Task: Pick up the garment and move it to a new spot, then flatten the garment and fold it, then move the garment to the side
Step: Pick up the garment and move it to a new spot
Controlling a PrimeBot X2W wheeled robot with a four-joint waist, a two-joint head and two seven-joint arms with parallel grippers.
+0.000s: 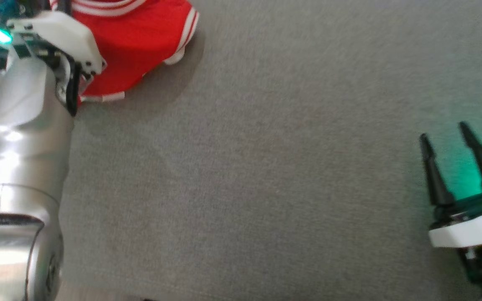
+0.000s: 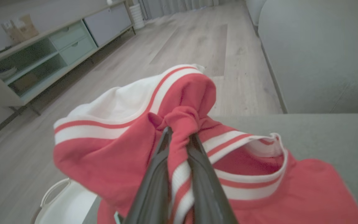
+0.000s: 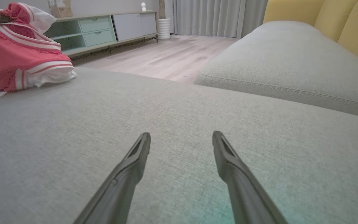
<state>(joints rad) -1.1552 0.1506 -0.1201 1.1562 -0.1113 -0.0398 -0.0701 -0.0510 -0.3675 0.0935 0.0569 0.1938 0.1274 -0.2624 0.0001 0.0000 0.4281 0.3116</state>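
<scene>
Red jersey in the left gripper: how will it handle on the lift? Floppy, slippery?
Likely floppy: the red jersey bunches and droops around the left gripper. Probably light: thin-looking fabric, its folds sagging onto the grey cushion. It may slip, since only a small knot of fabric is pinched.
</scene>
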